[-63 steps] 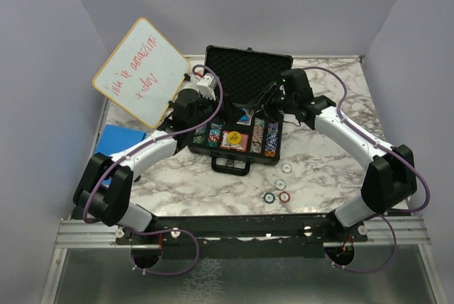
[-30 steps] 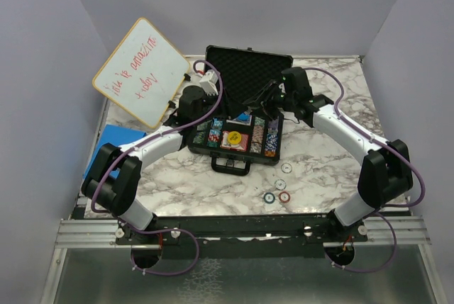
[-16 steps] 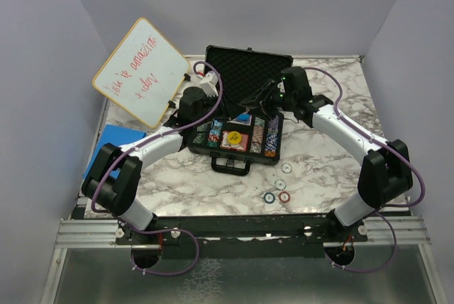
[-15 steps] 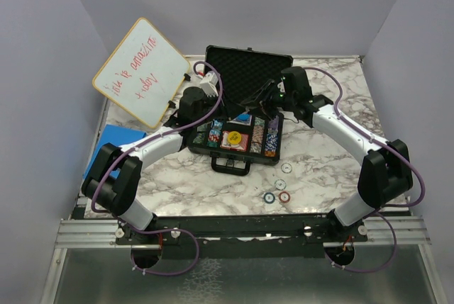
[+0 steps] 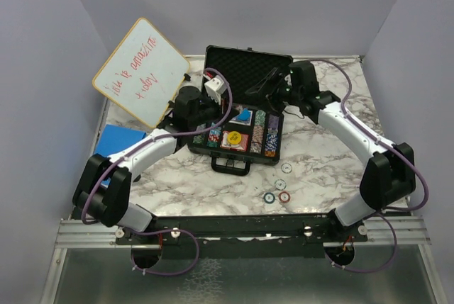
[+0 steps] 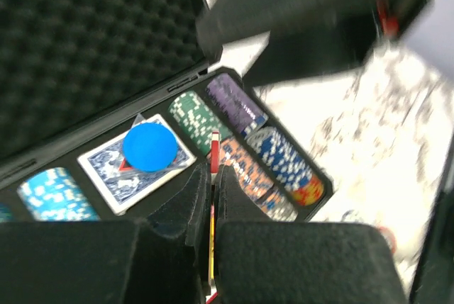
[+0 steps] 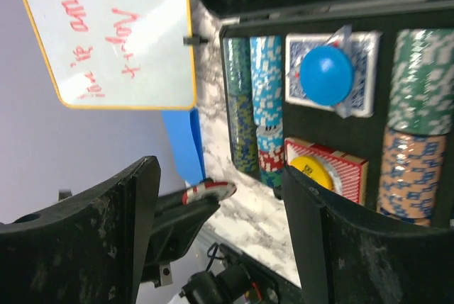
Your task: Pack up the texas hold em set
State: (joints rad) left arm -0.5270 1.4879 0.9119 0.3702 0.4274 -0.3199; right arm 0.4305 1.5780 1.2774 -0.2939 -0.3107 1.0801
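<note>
The black briefcase [image 5: 248,71] lies open mid-table, its foam lid [image 6: 78,42] standing up at the back. Rows of poker chips [image 5: 265,134] [image 6: 245,166] [image 7: 422,84] fill its slots. A blue disc [image 5: 243,115] [image 6: 150,146] [image 7: 326,75] rests on a card deck. A yellow disc [image 5: 233,137] [image 7: 312,173] sits on a red deck. My left gripper [image 5: 203,115] [image 6: 213,176] is shut on a red chip [image 6: 214,149] [image 7: 209,192], held on edge over the case's middle. Over the case's back, my right gripper [image 5: 264,86] [image 7: 221,173] stands open with nothing in it.
Four loose chips [image 5: 286,168] [image 5: 269,197] [image 5: 284,196] lie on the marble in front of the case. A white dry-erase board [image 5: 140,70] [image 7: 113,35] leans at the back left. A flat blue pad [image 5: 117,141] [image 7: 186,141] lies at the left edge.
The left gripper has shut on the red chip. The right gripper has opened and pulled back from the chip rows toward the lid.
</note>
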